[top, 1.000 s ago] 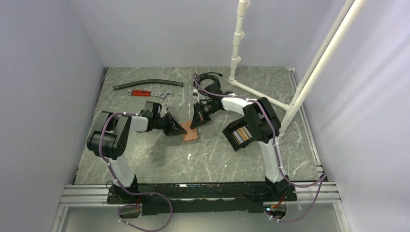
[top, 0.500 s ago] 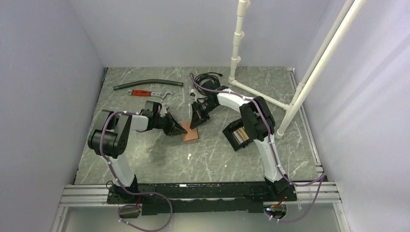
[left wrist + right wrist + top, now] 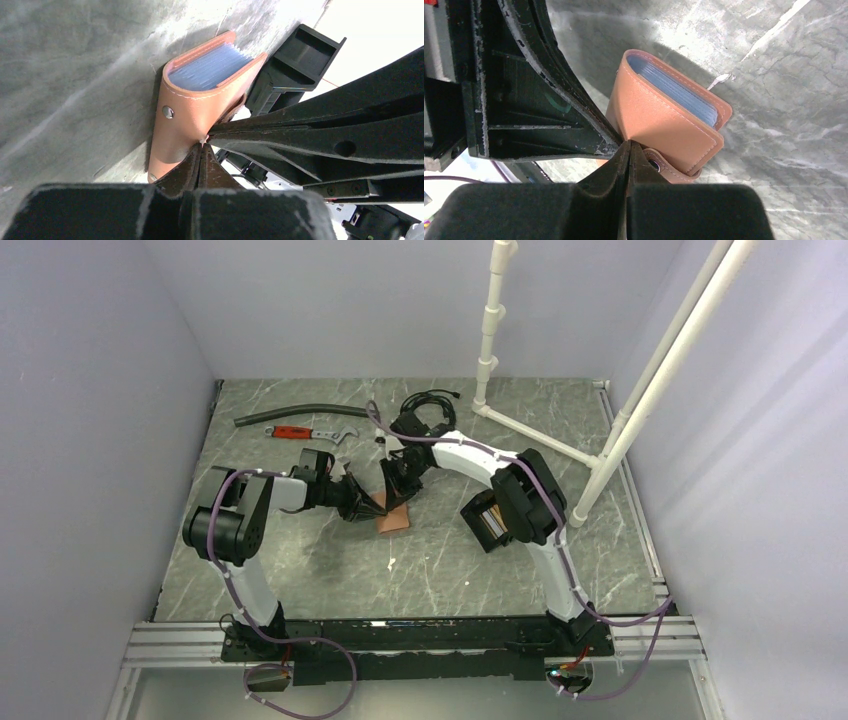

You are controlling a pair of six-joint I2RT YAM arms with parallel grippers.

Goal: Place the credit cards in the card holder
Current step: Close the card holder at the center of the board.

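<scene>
The credit cards (image 3: 493, 523) are being held in the black card holder (image 3: 470, 512), right of centre on the tabletop (image 3: 300, 560). At centre, a tan snap wallet (image 3: 394, 521) packed with clear sleeves (image 3: 210, 67) is being touched by the closed left tool (image 3: 376, 508) and the closed right tool (image 3: 392, 502). Whether leather is being pinched cannot be told.

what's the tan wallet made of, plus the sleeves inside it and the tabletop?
Wallet: looks like tan leather or faux leather, matte, with stitched edges and a metal snap. Sleeves: likely clear plastic, a bluish, glossy stack of thin layers. Tabletop: grey, white-veined marble look; whether stone or printed laminate, I cannot tell.
</scene>
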